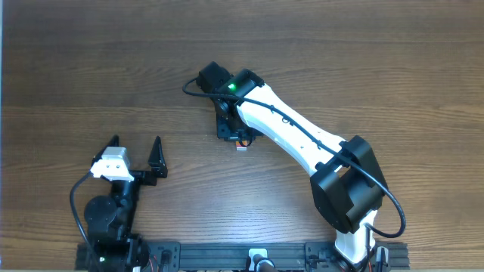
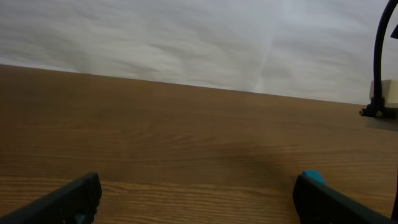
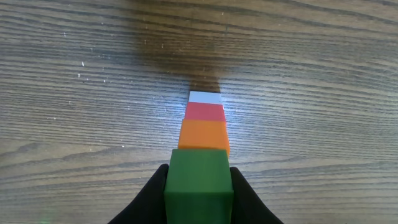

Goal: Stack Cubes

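Green cube (image 3: 198, 174) clamped in right gripper (image 3: 199, 194) sits squarely over the orange-red-white stack (image 3: 204, 134); left gripper (image 1: 136, 147), fingers spread, lies well apart

Lab-like wooden table (image 1: 76, 60), white wall (image 2: 186, 37)

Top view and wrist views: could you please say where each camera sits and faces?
Top view: fixed overhead, looking straight down on the brown wooden table; left arm, right arm show.
Left wrist view: on the left wrist, facing level across the table to a pale wall; open left hand shows.
Right wrist view: on the right wrist, looking down a stack of coloured plastic cubes; right hand grips the green top cube.
Shared: top and right wrist views show the stack.
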Tool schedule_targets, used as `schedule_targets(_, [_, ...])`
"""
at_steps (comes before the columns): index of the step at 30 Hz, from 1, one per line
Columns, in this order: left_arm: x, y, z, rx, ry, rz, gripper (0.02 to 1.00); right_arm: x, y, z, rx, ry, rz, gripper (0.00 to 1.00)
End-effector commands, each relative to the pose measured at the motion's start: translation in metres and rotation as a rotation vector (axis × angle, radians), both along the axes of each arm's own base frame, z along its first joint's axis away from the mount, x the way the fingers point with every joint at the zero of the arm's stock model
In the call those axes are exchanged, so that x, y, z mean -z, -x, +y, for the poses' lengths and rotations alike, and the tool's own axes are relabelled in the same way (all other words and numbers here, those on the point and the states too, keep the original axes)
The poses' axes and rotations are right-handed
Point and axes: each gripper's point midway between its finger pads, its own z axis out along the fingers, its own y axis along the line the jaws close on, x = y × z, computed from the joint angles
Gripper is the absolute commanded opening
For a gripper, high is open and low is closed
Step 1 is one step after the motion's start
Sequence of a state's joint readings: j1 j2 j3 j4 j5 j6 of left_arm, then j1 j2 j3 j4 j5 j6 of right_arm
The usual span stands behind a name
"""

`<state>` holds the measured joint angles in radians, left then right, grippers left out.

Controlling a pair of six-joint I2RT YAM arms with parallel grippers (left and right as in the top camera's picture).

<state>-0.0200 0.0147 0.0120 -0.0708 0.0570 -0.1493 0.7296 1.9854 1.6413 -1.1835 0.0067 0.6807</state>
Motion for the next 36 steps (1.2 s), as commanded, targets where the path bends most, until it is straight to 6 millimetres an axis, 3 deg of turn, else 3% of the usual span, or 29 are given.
schedule_targets(1, [0.0015,0.0003,-0.003,0.017,-0.014,-0.002,1.0,0.0057,0.0026,0.0022,0.0,0.01,0.009,0.045])
schedule_targets(16, [0.0014,0.0003,-0.003,0.017,-0.014,-0.002,1.0,0.0093,0.0029,0.0018,-0.004,0.017,0.017,0.244])
schedule_targets(29, [0.0014,0.0003,-0.003,0.017,-0.014,-0.002,0.998,0.0111,0.0026,0.0015,-0.005,0.02,0.02,0.288])
schedule_targets(36, [0.0014,0.0003,-0.003,0.017,-0.014,-0.002,1.0,0.0111,0.0023,0.0012,-0.005,0.02,0.02,0.463])
